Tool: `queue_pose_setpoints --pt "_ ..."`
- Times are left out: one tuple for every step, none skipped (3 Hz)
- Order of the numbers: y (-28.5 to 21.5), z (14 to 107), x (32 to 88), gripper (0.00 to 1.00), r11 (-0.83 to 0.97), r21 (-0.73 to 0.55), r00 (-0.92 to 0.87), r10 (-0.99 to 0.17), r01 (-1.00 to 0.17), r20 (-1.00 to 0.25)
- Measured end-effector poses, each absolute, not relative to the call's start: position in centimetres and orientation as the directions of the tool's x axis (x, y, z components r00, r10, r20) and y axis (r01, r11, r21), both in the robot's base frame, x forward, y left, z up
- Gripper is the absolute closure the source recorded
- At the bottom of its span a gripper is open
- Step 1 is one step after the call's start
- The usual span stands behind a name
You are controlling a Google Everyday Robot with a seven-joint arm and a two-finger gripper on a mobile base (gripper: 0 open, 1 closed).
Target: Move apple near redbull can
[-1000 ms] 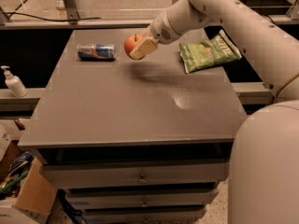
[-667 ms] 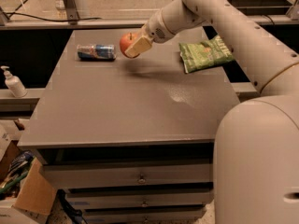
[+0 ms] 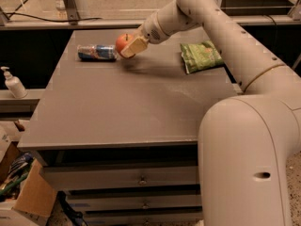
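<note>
Tool point(image 3: 129, 47) at far left part of worktop point(image 3: 122, 107), on end of pale arm point(image 3: 221, 36) that reaches in from right. Tool clamped on apple point(image 3: 121, 42); beige finger point(image 3: 135, 45) covers apple's right side. Apple low over worktop, contact with surface not clear. Redbull can point(image 3: 96, 52) lies on its side just left of tool, one end almost at apple. Green chip bag point(image 3: 201, 56) flat on worktop, well apart to right of tool. Soap bottle point(image 3: 13, 83) stands further left, beyond worktop edge.

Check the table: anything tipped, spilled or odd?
Only the slim blue-and-silver redbull can, lying on its side at the table's far left. The gripper holds the round red-orange apple beside it. The green crinkly chip bag lies flat; nothing spilled.
</note>
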State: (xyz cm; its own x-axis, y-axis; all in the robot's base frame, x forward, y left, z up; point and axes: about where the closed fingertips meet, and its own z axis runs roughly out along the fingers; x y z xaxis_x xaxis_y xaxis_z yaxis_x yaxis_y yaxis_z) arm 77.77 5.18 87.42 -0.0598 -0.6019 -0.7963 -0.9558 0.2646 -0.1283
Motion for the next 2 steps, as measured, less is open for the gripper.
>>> queue_pose_setpoints --pt "5.69 86.33 78.13 1.00 0.258 -0.111 -0.068 -0.597 -0.960 -0.799" --pt "5.98 85.43 78.23 1.00 0.251 -0.093 -0.077 -0.593 -0.963 -0.802"
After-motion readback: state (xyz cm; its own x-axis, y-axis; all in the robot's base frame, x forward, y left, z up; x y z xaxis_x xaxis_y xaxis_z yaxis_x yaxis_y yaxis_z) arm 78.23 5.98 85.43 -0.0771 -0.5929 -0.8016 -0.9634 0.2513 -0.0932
